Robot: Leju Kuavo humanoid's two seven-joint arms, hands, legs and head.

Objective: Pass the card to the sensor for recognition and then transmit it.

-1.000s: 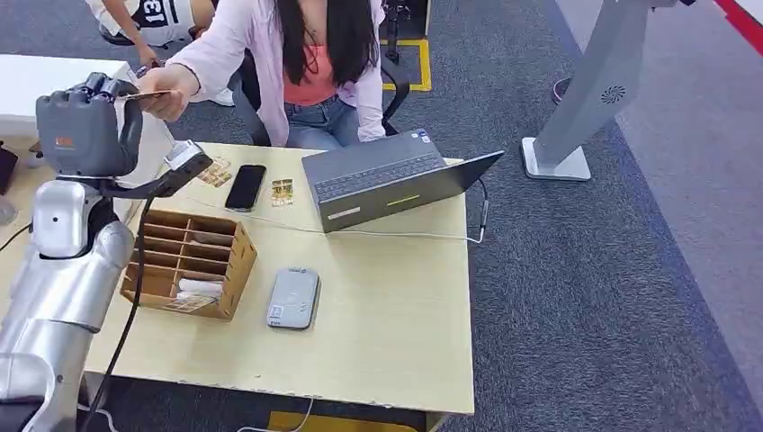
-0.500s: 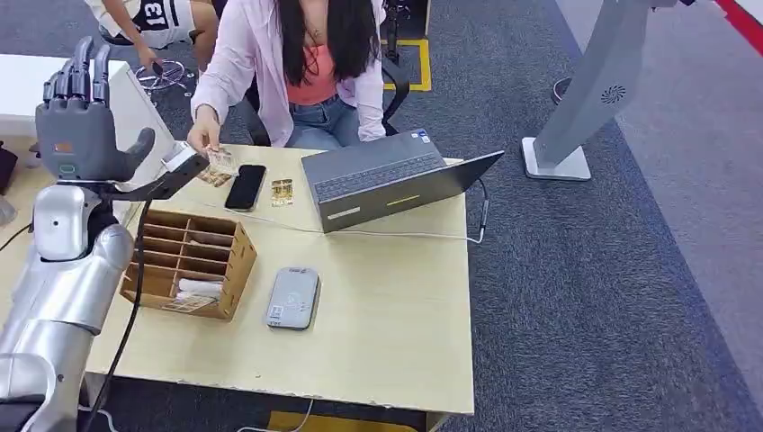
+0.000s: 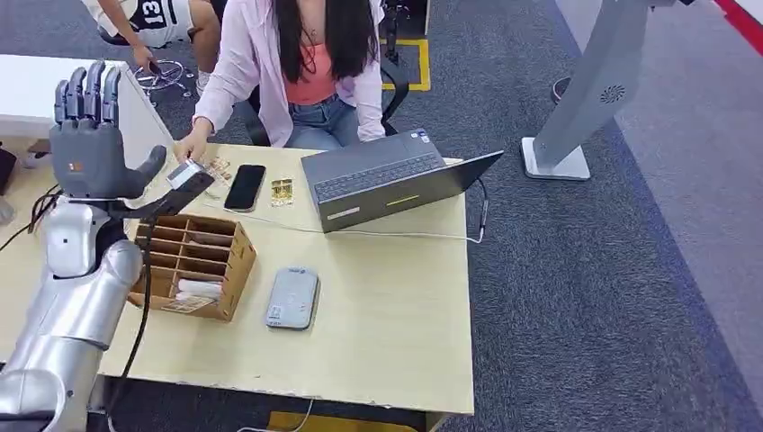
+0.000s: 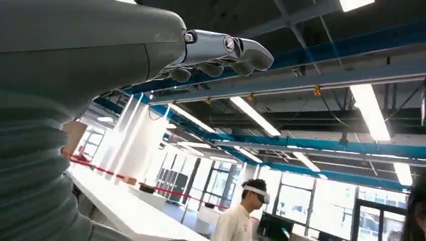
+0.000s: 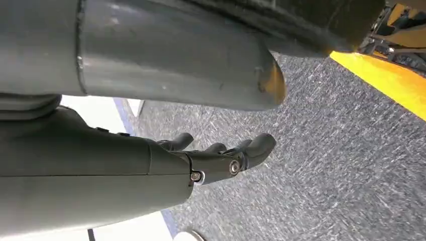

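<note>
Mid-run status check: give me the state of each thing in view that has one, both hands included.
left hand: raised, fingers spread, holding nothing
right hand: hanging over the carpet, fingers extended, holding nothing
laptop: lid open at an angle
phone: flat on the table, screen dark
card reader: flat on the table, nothing on it
wooden organizer: upright, cards in its near slots

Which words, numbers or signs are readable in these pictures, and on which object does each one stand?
"13": on the white jersey of a person at the far edge.
Fan-like round sign, no words: on the grey stand.
Label on the grey card reader: too small.
Sticker on the laptop: blurred.
Red mark on the left hand: unreadable.
</note>
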